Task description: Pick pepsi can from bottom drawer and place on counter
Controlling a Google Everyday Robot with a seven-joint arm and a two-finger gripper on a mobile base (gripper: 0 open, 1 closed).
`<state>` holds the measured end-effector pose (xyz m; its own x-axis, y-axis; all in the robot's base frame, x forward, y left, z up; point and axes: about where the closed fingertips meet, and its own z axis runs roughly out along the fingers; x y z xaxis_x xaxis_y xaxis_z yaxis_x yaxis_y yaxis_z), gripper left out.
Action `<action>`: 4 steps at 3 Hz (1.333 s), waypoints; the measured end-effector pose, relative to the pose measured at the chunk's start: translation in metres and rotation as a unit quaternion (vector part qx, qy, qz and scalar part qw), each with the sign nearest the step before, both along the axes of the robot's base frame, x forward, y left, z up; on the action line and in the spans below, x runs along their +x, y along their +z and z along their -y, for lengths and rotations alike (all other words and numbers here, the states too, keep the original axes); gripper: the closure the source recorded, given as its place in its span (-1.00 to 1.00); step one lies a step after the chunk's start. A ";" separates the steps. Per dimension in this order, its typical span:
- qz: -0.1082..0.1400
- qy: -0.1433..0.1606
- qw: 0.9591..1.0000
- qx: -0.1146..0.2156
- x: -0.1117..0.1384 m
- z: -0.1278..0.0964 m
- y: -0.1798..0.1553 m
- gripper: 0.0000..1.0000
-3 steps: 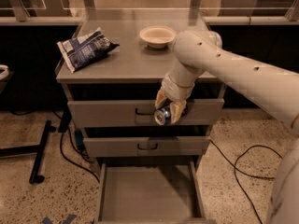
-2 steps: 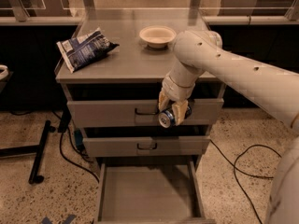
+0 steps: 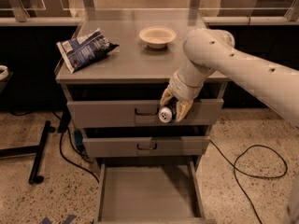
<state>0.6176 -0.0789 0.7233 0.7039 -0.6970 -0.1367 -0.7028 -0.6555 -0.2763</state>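
Looking at my arm (image 3: pixel 247 73) now, on the right side of the frame: a thick, smooth, cream-white tube with small dark round holes dotted along its shell. There's a fat rounded joint (image 3: pixel 205 38) at upper centre-right in the same pale finish. Below that is a shorter wrist section (image 3: pixel 187 84) with a seam ring. My end effector (image 3: pixel 171 112) sits just right of frame centre, and its two fingers (image 3: pixel 183 110) are tan-yellow, blunt and padded-looking.
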 end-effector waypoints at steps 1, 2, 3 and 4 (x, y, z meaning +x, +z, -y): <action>0.020 -0.031 0.999 -0.021 -0.030 0.022 0.047 1.00; 0.045 -0.061 0.996 -0.046 -0.062 0.040 0.108 1.00; 0.084 -0.080 0.990 -0.079 -0.083 0.047 0.166 1.00; 0.109 -0.085 0.984 -0.112 -0.070 0.050 0.203 1.00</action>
<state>0.5480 -0.1287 0.9264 0.5701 -0.8028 0.1750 -0.7479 -0.5952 -0.2939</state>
